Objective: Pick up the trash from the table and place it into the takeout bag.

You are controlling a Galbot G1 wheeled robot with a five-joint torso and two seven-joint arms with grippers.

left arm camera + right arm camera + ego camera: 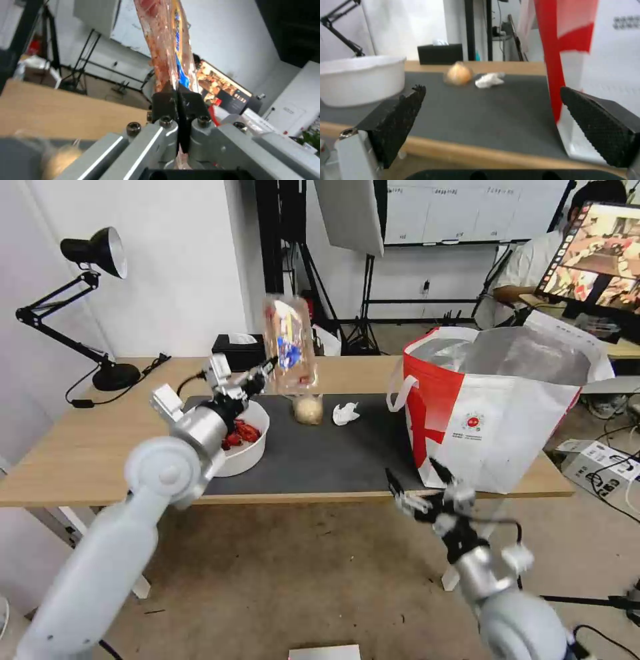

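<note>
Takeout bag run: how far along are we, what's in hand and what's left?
Nothing visibly bagged yet; the takeout bag stands open on the table. In hand: the left gripper, jaws shut, holds the clear plastic pouch in the air above the mat. Left on the mat: the bowl of crayfish shells, the beige knotted bag and the crumpled tissue. The right gripper hangs open before the table edge.
</note>
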